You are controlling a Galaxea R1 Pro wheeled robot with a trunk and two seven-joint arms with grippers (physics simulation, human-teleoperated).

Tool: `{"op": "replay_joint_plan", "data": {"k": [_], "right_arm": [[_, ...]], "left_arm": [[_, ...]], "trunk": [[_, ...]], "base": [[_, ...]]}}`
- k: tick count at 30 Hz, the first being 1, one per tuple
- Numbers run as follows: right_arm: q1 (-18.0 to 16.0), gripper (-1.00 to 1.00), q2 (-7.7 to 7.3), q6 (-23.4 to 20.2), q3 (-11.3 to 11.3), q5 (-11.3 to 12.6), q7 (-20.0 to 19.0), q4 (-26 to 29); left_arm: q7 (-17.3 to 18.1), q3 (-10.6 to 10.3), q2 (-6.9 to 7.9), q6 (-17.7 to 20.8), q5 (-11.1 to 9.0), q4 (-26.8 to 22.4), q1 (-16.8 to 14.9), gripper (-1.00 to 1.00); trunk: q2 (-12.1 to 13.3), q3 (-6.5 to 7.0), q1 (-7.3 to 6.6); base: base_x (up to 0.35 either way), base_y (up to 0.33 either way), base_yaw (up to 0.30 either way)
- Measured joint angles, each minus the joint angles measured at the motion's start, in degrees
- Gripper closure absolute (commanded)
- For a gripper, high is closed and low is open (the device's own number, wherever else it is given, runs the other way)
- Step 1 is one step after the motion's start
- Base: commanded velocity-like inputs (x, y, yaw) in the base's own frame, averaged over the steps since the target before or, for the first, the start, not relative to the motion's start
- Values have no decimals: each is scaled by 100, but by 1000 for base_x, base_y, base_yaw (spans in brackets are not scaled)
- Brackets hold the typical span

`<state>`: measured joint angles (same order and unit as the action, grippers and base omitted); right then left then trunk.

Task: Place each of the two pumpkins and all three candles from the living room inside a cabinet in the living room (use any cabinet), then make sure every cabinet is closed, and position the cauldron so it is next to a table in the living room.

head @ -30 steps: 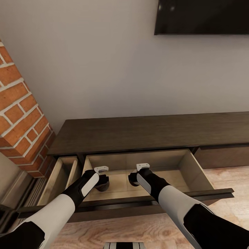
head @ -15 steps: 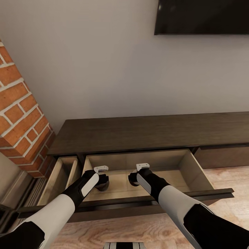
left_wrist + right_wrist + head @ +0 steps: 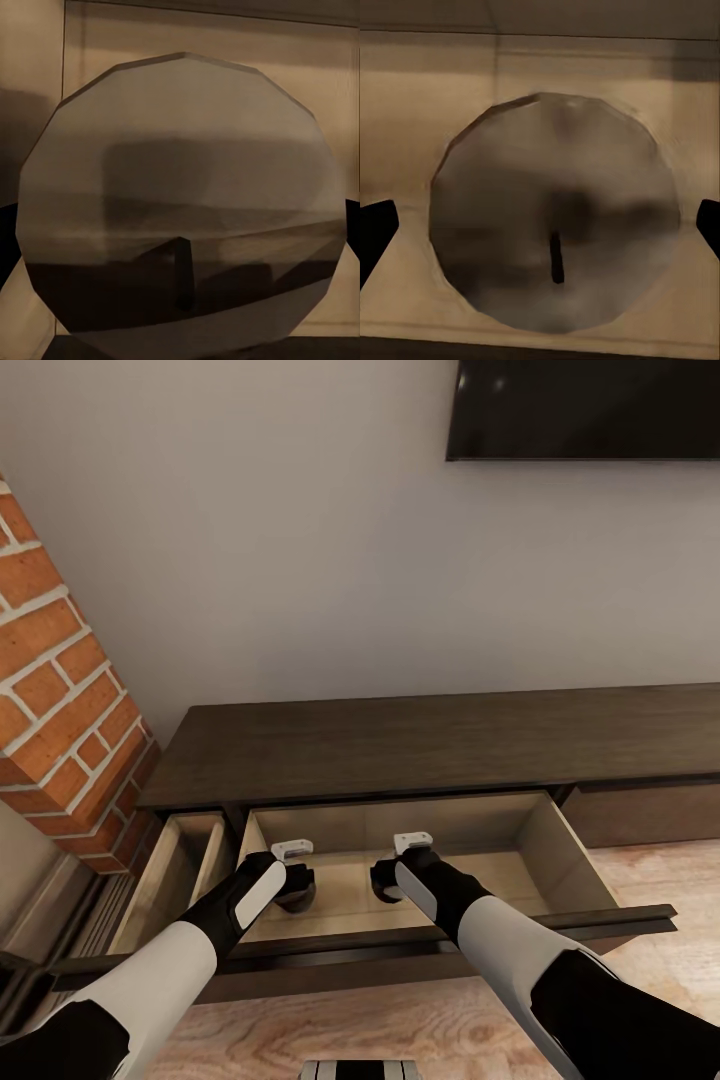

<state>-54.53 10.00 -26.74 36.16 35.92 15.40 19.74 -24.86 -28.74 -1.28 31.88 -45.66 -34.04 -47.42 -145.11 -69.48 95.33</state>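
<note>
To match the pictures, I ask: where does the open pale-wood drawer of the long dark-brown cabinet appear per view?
Head view: drawer lower centre, pulled out of the cabinet.
Left wrist view: drawer boards surround the round left candle.
Right wrist view: drawer boards surround the round right candle.
Shared landmark: both candles, dark stubs in the head view.

The open drawer (image 3: pixel 400 860) of the cabinet (image 3: pixel 430 745) is seen from above and in front by the head view. Its pale floor is faced closely by both wrist views, each nearly filled by a candle top (image 3: pixel 180 202) (image 3: pixel 556 232).
</note>
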Motion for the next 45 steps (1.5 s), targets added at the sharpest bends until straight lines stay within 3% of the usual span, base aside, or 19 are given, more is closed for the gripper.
{"op": "replay_joint_plan", "data": {"k": [10, 14, 20, 26, 34, 41, 45], "right_arm": [[0, -100, 0, 0, 0, 0, -12, 0], [0, -100, 0, 0, 0, 0, -13, 0], [0, -100, 0, 4, -2, 0, -13, 0], [0, -100, 0, 15, -2, 0, -13, 0], [0, -100, 0, 11, 5, -1, -92, 17], [-8, -100, 0, -138, 15, -7, -388, 90], [-9, -100, 0, -544, 3, -3, -406, 95]], "left_arm": [[0, -4, 0, -5, -9, -12, 0, -100], [-1, -1, 0, -3, -7, -6, 1, -100], [0, 1, -7, -4, -9, -6, 0, -100], [-1, -6, -8, -9, -12, -10, 1, -100], [1, -22, -5, -170, -9, -39, 0, -100], [0, -66, 0, -188, -9, -40, 0, -100], [0, -68, 4, -188, -8, -40, 0, -100]], "trunk": [[0, 0, 0], [-5, -88, 11], [-5, -89, 10], [-13, -221, 26], [-13, -222, 26], [-13, -222, 26], [-13, -222, 26]], "base": [[0, 0, 0], [0, 0, 0], [0, 0, 0], [0, 0, 0], [0, 0, 0], [0, 0, 0], [0, 0, 0]]}}
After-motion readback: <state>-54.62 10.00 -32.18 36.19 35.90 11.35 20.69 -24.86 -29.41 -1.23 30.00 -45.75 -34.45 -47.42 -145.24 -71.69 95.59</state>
